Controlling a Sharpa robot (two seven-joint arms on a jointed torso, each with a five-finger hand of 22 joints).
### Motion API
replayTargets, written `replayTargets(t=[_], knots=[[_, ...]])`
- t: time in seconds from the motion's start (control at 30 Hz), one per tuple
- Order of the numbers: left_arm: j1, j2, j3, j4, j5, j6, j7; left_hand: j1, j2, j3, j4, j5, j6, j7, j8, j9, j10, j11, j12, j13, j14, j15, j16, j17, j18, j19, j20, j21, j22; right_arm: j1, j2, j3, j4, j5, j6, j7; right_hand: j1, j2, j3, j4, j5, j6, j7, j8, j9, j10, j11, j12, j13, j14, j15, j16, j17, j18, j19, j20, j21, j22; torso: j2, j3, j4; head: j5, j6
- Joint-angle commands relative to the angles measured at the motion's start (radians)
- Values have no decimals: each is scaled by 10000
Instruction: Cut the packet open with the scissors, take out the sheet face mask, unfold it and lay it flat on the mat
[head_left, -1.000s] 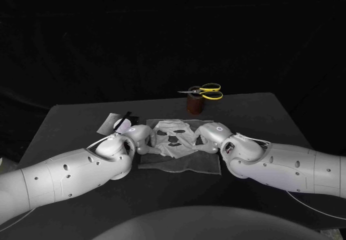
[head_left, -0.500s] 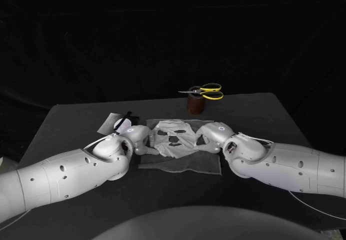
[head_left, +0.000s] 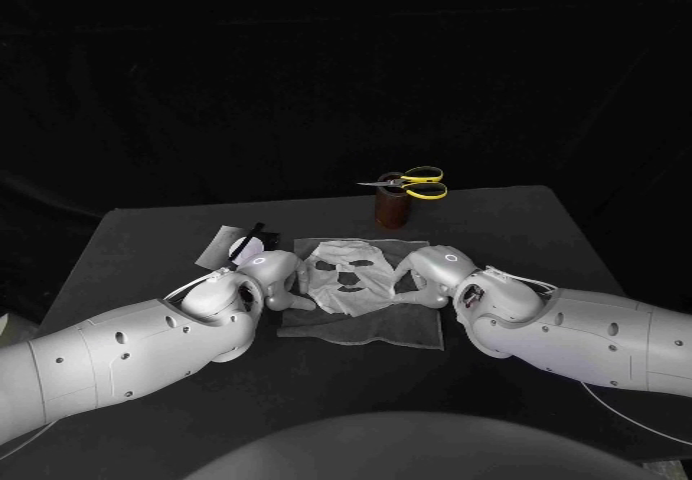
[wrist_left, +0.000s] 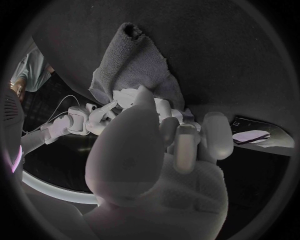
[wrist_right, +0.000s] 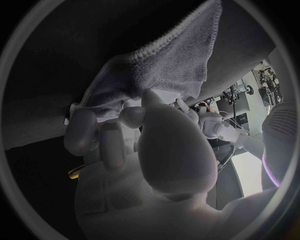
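My left hand (head_left: 274, 275) and right hand (head_left: 421, 273) sit apart on either side of the centre of the head view. Their fingers are curled in, pinching the left and right edges of the sheet face mask (head_left: 351, 272), which is spread between them over the mat (head_left: 368, 325). The mask is thin, white and limp, with dark eye and mouth cut-outs, and its upper rim lies near the mat's top edge. The mat is a grey, fuzzy cloth with a stitched hem, bare in its lower half. Just beside my left hand, up and to the left, the packet (head_left: 228, 245) lies flat and silvery. Above the mat a brown cylindrical holder (head_left: 391, 210) carries the yellow-handled scissors (head_left: 411, 183) near the far edge. The matte black table (head_left: 144, 230) lies open on both sides.
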Motion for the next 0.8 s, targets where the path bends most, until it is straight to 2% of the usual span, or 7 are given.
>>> replayTargets(t=[0.03,0.13,0.27,0.5,0.6,0.63,0.8], knots=[[-50,-198,-38,101,663,-546,939,93,216,25,0,-32,-271,107,13,-23,-881,106,-587,-1057,380,147,-344,509,305,-778,67,-638,-942,-27,-39,-11,65,1384,-1134,1741,76,278,-23,54,-6,-106,60,-46,18,-235,50,2289,4504,344,43,-359,446,157,-338,40,-405,-375,-6,1,-3,16,0],[-49,-384,-21,280,1015,-853,1416,339,349,132,-19,-30,-531,206,-22,-82,-1892,207,-1313,-2335,54,236,-627,-221,469,-1384,163,-1193,-1676,-26,-87,-11,146,1979,-1552,2551,120,322,-20,39,-9,-152,65,-64,17,-235,52,2303,4524,334,50,-360,454,167,-378,52,-456,-408,-4,6,9,28,0],[-33,-750,17,600,1325,-1082,1851,511,404,212,-34,-31,-574,246,-14,-125,-2006,244,-1442,-2528,-25,277,-693,-359,504,-1522,211,-1352,-1846,-25,-210,-9,297,2541,-1939,3250,174,379,-24,22,0,-201,74,-82,19,-293,60,2188,4453,292,63,-432,397,186,-454,69,-552,-476,-13,0,23,57,0],[-19,-1178,31,902,1557,-1259,2287,820,501,384,-49,-30,-550,261,-6,-192,-2008,258,-1484,-2614,-52,294,-710,-391,515,-1553,244,-1425,-1900,-13,-462,14,618,2691,-2200,3394,298,485,21,-34,30,-135,112,-36,50,-219,82,2363,4596,335,75,-314,511,149,-341,83,-433,-321,-5,-21,8,136,0],[-18,-1338,33,979,1857,-1404,2736,1073,605,548,-78,-28,-546,256,-34,-246,-2142,251,-1596,-2804,-122,292,-768,-550,548,-1657,251,-1534,-2044,13,-544,29,864,2374,-1991,2998,410,591,96,-100,108,187,90,147,138,-20,66,2785,4915,475,65,-15,775,71,-57,84,-121,19,-6,-32,2,189,0],[-18,-1382,34,997,1958,-1437,2858,1211,640,656,-42,-28,-616,305,-129,-332,-2658,287,-2016,-3458,-275,313,-899,-876,601,-1855,258,-1722,-2294,22,-556,33,945,2218,-1839,2809,450,616,139,-122,278,261,61,192,159,16,38,2852,4970,509,41,47,828,52,24,70,-36,112,-3,-34,5,198,0],[-17,-1576,49,1094,2327,-1543,3269,1327,604,811,-3,-30,-681,376,-330,-550,-3142,356,-2494,-4180,-493,378,-1080,-1290,660,-2106,305,-1985,-2605,57,-348,48,1287,1058,-629,1388,247,638,119,-11,294,537,-67,353,236,290,-67,3467,5439,704,-50,497,1237,-79,465,-4,473,654,-8,-36,12,291,0]])
